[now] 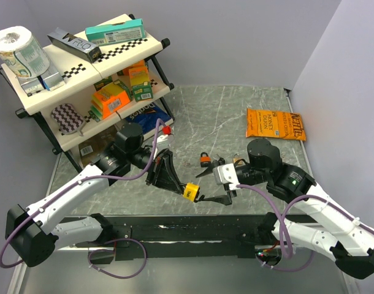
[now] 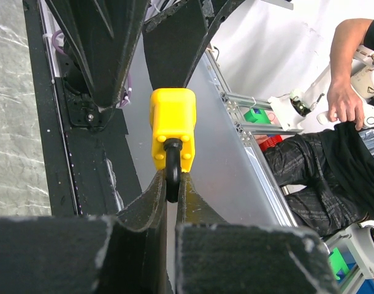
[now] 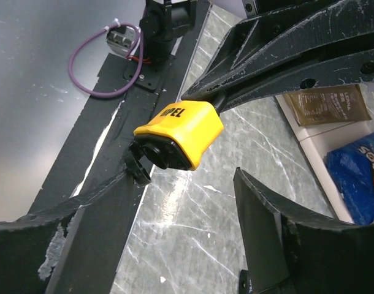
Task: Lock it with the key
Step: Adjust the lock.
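The yellow block-shaped padlock (image 3: 178, 131) is being held above the table edge by its black shackle (image 2: 171, 174), clamped in the closed left gripper (image 2: 170, 191). The black key (image 3: 138, 164) is pointing out of its underside toward the nearer right gripper (image 3: 182, 177), whose fingers are standing open on both sides.

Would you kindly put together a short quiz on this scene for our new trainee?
1. True or false: the left hand grips the yellow padlock by its loop.
2. The right hand is: A) shut on a cable, B) open, close to the padlock, C) out of view.
3. What colour is the snack bag lying on the table?
Key: 1 true; 2 B; 3 orange.
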Controlling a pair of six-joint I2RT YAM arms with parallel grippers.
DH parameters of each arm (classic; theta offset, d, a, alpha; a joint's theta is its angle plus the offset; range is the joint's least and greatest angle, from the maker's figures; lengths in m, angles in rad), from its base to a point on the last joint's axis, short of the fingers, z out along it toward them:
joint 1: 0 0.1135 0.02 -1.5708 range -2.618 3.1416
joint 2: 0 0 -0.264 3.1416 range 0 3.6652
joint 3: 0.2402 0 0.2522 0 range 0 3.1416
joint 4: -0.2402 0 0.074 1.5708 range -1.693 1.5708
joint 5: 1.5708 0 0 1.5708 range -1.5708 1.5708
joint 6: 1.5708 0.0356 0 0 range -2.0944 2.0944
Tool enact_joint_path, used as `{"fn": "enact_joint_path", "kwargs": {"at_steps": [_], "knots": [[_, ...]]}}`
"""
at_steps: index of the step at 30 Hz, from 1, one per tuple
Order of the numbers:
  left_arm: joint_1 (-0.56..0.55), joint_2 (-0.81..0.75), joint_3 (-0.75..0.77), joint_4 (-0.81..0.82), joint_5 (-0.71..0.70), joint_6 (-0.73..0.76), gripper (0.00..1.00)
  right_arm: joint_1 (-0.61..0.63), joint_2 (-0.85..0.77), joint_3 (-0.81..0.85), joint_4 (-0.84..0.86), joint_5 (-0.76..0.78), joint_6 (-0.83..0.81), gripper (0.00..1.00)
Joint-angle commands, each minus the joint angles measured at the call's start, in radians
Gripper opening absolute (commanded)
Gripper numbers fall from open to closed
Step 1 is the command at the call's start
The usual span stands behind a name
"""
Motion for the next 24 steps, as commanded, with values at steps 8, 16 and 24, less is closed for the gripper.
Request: {"fn": "enact_joint_path", "kwargs": {"at_steps": [8, 16, 24], "knots": [[-0.034, -0.007, 0.008, 0.067, 0.006, -0.017, 0.01, 0.018, 0.013, 0.045, 0.087, -0.025, 0.021, 0.66], [-0.058, -0.001, 0.005, 0.033, -0.020, 0.006, 0.01, 0.020, 0.021, 0.043, 0.092, -0.025, 0.031, 0.61], [-0.084, 0.004, 0.010, 0.004, -0.045, 0.034, 0.01, 0.020, 0.039, 0.039, 0.115, -0.022, 0.057, 0.56]]}}
